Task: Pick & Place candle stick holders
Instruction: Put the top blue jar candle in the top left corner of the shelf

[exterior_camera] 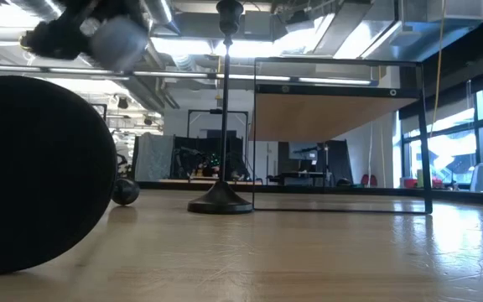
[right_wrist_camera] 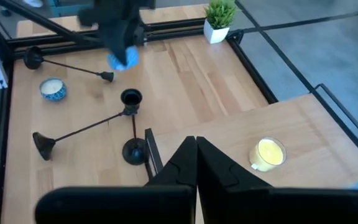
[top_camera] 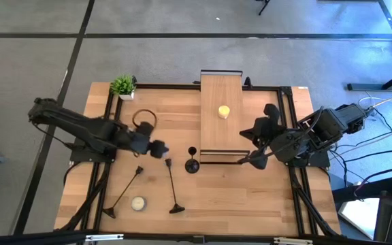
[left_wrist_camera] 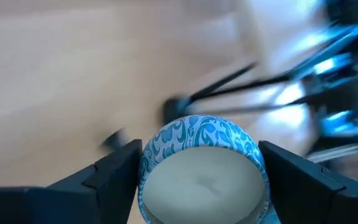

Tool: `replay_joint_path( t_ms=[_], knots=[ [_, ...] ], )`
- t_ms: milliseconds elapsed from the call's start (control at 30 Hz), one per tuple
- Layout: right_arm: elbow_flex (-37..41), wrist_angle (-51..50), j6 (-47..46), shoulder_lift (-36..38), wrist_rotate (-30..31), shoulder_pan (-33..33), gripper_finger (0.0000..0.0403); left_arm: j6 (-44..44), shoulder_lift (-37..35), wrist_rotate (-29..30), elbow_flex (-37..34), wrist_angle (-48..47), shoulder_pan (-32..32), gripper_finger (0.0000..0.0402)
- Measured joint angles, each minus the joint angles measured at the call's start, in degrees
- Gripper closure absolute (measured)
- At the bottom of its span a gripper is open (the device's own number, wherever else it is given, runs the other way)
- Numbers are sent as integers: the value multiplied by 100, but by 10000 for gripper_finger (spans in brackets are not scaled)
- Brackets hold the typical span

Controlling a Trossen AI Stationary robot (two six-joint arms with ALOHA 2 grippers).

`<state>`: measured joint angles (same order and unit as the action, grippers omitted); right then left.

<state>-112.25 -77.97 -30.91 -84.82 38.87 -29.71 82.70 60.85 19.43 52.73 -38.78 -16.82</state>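
Near the table's middle, our left gripper (top_camera: pixel 158 149) is clamped on a blue-patterned candle (left_wrist_camera: pixel 202 171). Two candle stick holders (top_camera: pixel 173 187) lie flat just in front of it, stems toward it, one standing beside the shelf (top_camera: pixel 220 112). Our right gripper (top_camera: pixel 245 160), fingers together, waits farther off.

Your shut right gripper (right_wrist_camera: pixel 196 163) overlooks two fallen candle stick holders (right_wrist_camera: pixel 79 132), one upright, yellow candle (right_wrist_camera: pixel 266 153) on the raised shelf (right_wrist_camera: pixel 241 134)
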Motion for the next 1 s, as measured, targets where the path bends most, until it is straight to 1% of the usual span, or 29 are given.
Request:
replay_joint_path(
  t_ms=[67,133,233,300,400,467,533,600,667,767,867,1000],
  knots=[
    [0,30,64,0,-51,0,402,-86,-235,302,2,422,3,113],
    [0,60,122,0,-93,0,402,-241,-405,446,4,832,28,113],
    [0,115,184,0,-209,0,402,-387,-496,479,4,1347,121,113],
    [0,121,204,0,-390,28,402,-472,-510,437,4,1602,210,113],
    [0,127,303,0,-986,238,399,-633,-492,284,4,1950,405,113],
    [0,132,405,-3,-1471,452,386,-762,-405,196,4,2251,562,113],
    [0,163,550,-46,-1983,668,360,-903,-311,-18,4,2477,738,113],
    [0,158,589,-90,-2344,793,324,-1009,-157,-359,70,2697,928,113],
    [0,212,726,-127,-2509,867,281,-1128,36,-769,195,2716,1093,113],
    [0,322,956,-204,-2387,874,213,-1217,397,-1370,492,2743,1318,113],
    [-2,422,1040,-306,-2226,876,155,-1323,766,-1841,854,2752,1496,113],
    [-4,507,912,-607,-2072,934,102,-1590,1220,-2336,1398,2768,1764,113]
  ],
)
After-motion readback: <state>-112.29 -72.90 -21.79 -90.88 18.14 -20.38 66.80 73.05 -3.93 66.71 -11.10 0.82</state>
